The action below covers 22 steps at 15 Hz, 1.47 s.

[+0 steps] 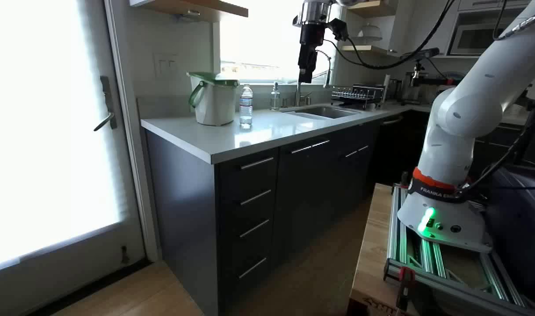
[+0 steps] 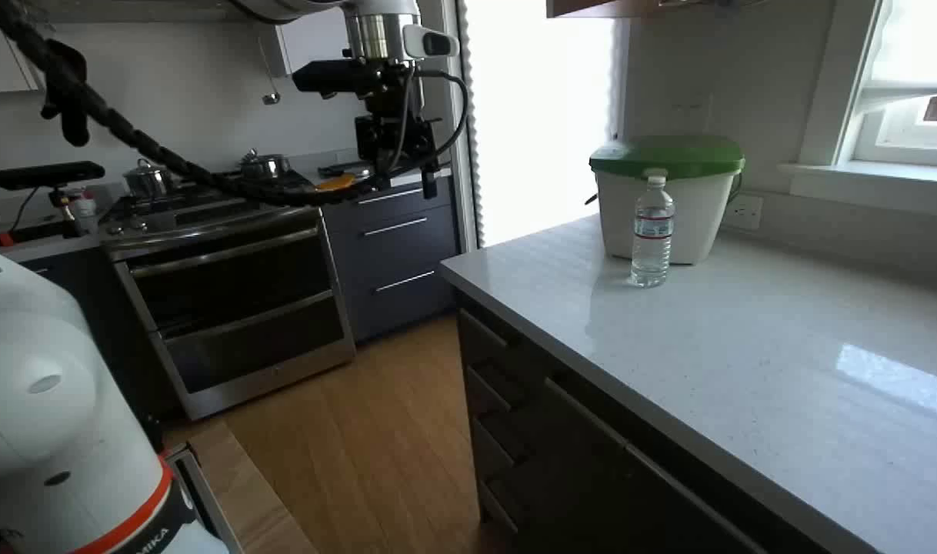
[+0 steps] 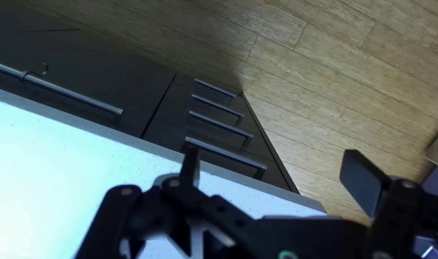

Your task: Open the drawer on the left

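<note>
A white robot arm [image 1: 465, 114] is mounted on a wooden table [image 1: 373, 241] in a kitchen, across a strip of wooden floor [image 3: 334, 100] from a pale counter [image 2: 761, 338]. Its gripper [image 3: 273, 169] hangs above counter height, pointing down; in the wrist view the two fingers [image 3: 361, 183] are spread wide, with a broad gap between them. In that view one finger overlaps the counter top and the other the floor, and the counter's front edge runs across the gap to a corner. Four dark drawers [image 1: 247, 215] are stacked at the counter's left end in an exterior view; the task's drawer is among them, but which one I cannot tell. All four are closed, and the top drawer [image 1: 248, 176] sits directly under the front edge. Slim silver handles [image 3: 226, 153] stand out from the fronts, the top one just beside the counter's edge. Floor stretches before the stack and around its side panel [image 1: 184, 219], toward a bright glass door [image 1: 61, 131]. A dark cabinet door [image 1: 311, 193] adjoins the stack on its other side, with only a thin seam between. On the counter, back from the front edge, a water bottle [image 2: 653, 235] stands upright near a white bin [image 2: 699, 215] with a green lid [image 2: 668, 158].
</note>
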Each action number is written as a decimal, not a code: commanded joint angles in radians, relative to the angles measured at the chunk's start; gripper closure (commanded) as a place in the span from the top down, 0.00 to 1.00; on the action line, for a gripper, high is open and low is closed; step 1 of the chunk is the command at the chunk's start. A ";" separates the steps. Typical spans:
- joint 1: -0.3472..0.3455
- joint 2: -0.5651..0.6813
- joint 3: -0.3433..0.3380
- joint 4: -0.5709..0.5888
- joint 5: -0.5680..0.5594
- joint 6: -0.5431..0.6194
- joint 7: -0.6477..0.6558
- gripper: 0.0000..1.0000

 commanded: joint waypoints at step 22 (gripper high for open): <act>0.078 0.132 0.208 -0.194 -0.158 0.520 0.047 1.00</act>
